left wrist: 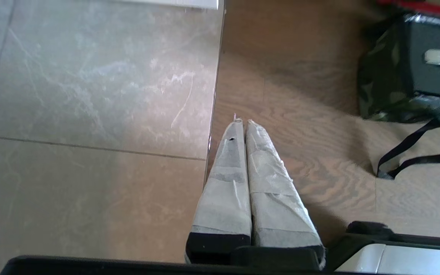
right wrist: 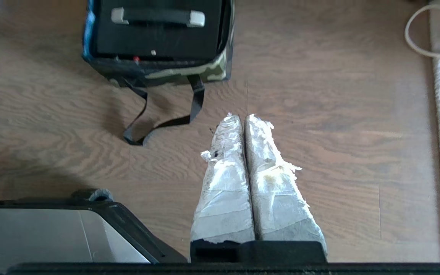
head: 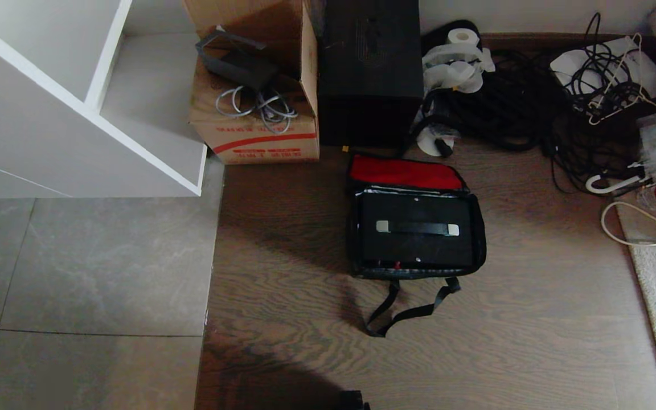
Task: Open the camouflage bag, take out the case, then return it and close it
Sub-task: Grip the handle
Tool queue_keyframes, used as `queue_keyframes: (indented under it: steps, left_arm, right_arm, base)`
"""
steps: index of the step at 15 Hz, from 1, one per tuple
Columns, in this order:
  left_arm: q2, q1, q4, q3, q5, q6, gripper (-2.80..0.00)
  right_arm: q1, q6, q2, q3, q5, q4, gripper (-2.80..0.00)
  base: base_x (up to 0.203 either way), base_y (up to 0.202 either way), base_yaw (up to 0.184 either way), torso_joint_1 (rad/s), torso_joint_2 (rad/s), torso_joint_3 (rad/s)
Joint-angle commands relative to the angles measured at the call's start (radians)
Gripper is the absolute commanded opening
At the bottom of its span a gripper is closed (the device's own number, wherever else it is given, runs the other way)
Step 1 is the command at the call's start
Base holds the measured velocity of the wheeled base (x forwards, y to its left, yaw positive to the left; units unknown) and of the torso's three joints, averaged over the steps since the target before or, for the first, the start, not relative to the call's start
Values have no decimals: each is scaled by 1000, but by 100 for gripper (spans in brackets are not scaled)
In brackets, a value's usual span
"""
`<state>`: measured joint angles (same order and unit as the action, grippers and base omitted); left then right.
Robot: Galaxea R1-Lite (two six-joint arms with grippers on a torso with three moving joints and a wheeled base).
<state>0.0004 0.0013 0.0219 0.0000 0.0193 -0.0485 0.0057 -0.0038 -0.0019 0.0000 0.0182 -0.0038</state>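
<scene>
Both pressed together, empty: left gripper [left wrist: 245,121], right gripper [right wrist: 241,116]. Loose shoulder strap [head: 402,310] below mid-frame camouflage bag [head: 479,228] probably snags while lifting the case [head: 416,236].

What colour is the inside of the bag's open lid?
Bright red lid lining on the boxy camouflage fabric bag; the head view shows it best.

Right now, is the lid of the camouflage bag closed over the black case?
No, the lid is folded back with its red lining showing, and the case lies exposed inside the bag.
</scene>
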Motion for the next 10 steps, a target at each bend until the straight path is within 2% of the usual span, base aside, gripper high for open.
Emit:
queue_keyframes:
  steps: [1,10]
  left_arm:
    - [1,0,1,11,1,-1,-280]
    - [0,0,1,11,1,-1,-280]
  right_arm:
    - [0,-1,3,0,0,-1,-280]
    - [0,-1,3,0,0,-1,-280]
  base:
    - [0,0,0,2,6,202]
    - [0,0,0,2,3,203]
